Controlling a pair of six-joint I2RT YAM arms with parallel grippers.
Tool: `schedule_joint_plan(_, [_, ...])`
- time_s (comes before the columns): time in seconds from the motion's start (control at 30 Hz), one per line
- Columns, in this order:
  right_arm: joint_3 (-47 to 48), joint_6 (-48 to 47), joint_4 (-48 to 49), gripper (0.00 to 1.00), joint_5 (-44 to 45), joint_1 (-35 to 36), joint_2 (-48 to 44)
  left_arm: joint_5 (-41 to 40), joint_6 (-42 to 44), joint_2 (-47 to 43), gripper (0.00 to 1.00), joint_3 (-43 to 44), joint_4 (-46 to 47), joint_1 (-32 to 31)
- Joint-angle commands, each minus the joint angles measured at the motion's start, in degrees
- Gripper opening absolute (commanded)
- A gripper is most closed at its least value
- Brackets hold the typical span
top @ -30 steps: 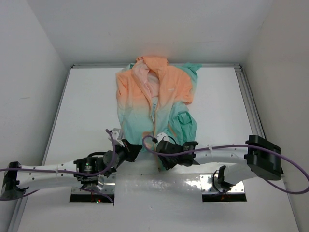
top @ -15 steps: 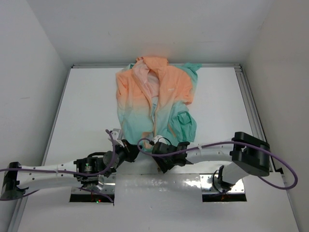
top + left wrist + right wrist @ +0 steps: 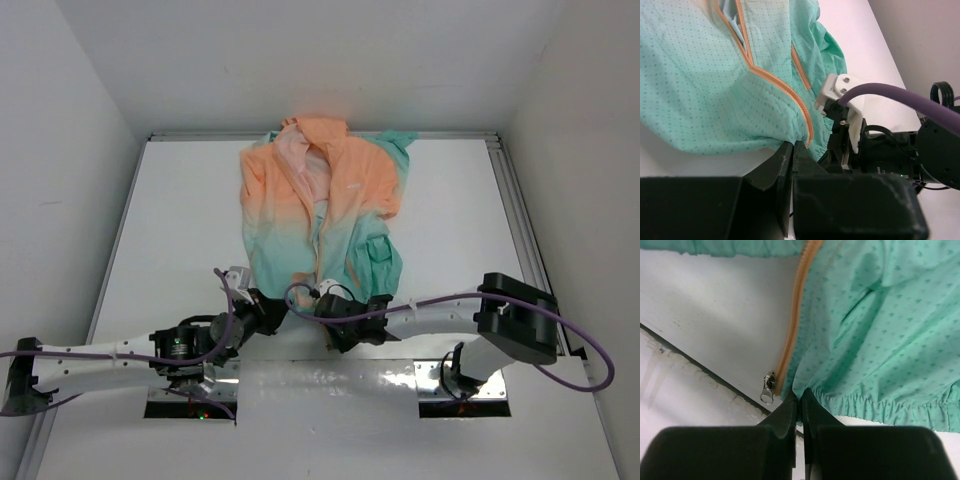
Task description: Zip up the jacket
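The jacket [image 3: 320, 200] lies flat on the white table, peach-orange at the far end and mint-teal at the near end, its front partly open. At the near hem, left of the orange zipper [image 3: 785, 90], my left gripper [image 3: 275, 303] [image 3: 793, 144] is shut above the teal cloth. Just right of the zipper [image 3: 792, 315], my right gripper [image 3: 322, 297] [image 3: 800, 392] is shut on the gathered hem. The silver zipper slider [image 3: 768, 388] hangs at the zipper's bottom end, just left of the right fingers. Both grippers sit close together at the table's near edge.
A metal rail [image 3: 515, 215] runs along the table's right side, with white walls on three sides. Purple cables [image 3: 440, 300] loop over both arms. The right arm's white cable mount [image 3: 840, 92] shows close beside the left gripper. Arm base plates [image 3: 465, 385] sit at the near edge.
The right arm came down to the hem, and its jaws, open before, have shut on the cloth. The jacket's lower right corner has drawn in slightly. The left gripper has stayed shut.
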Motion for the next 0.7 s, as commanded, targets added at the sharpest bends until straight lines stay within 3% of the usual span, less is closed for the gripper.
schedule_joint_plan(0.0, [-3.38,1.66,0.88,0.00,1.11,0.32,-1.93,-0.16,-0.45,0.09,0.00,0.25,0.84,0.22])
schedule_joint_plan(0.1, [-7.51,2.45,7.10,0.00,2.17,0.32,-9.21,0.71,-0.19,-0.26,0.00,-0.53,2.41,0.22])
schedule_joint_plan(0.3, [-18.76,5.88,33.17,0.00,7.16,0.32,-27.48,3.44,1.75,3.78,0.00,1.75,9.43,0.22])
schedule_joint_plan(0.47, [-27.11,8.87,48.48,0.00,12.45,0.32,-35.23,3.53,1.13,7.20,0.00,3.76,13.13,0.22])
schedule_joint_plan(0.67, [-33.53,8.35,59.85,0.00,16.85,0.32,-40.87,2.65,0.52,9.05,0.00,5.70,14.46,0.31])
